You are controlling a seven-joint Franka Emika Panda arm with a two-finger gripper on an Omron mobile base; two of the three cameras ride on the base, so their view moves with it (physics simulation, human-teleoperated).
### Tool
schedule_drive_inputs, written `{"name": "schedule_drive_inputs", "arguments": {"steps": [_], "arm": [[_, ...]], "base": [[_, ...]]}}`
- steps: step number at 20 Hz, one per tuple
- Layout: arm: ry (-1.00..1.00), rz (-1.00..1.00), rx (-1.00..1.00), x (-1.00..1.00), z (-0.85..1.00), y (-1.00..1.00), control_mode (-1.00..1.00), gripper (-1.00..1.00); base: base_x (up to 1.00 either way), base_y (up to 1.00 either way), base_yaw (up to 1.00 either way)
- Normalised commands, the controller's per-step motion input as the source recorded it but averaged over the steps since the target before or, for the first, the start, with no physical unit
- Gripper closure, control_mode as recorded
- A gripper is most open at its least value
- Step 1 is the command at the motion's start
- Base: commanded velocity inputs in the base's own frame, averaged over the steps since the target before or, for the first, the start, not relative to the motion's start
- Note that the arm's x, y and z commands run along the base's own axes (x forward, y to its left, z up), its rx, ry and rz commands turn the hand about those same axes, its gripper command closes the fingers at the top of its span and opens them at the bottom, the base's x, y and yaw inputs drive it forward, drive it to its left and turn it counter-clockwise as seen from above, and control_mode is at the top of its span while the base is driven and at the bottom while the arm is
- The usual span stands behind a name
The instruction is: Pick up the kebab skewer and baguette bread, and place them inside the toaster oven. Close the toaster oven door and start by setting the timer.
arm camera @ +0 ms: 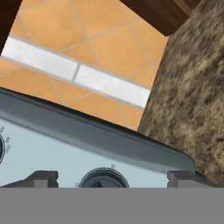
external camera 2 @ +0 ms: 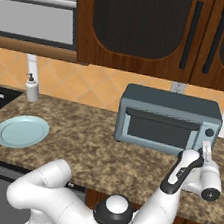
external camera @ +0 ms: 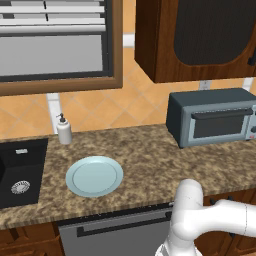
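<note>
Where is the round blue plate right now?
The plate lies on the counter, left of the toaster oven, between it and the sink, near the soap bottle.

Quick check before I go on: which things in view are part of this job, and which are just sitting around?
Part of the job:
- toaster oven
- toaster oven door, shut
- dial on the oven's panel, between the gripper fingers

Just sitting around:
- plate, nothing on it
- soap dispenser
- sink
- wall cabinets
</note>
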Motion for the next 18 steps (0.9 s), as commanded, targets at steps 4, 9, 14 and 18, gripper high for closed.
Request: {"name": "schedule_drive_inputs", "arguments": {"steps": [4,9,14,18], "arm": [[0.05,0.00,-0.02,0.00,0.00,0.22,-1.00,-1.00],[0.04,0.00,0.00,0.00,0.00,0.05,-1.00,-1.00],[0.01,0.00,0.00,0.03,0.00,0.00,-1.00,-1.00],[0.00,0.00,0.00,0.00,0.00,-0.02,-1.00,-1.00]], "base": [[0.00,0.00,0.00],[0.00,0.00,0.00],[0.00,0.00,0.00],[0.00,0.00,0.00]]}}
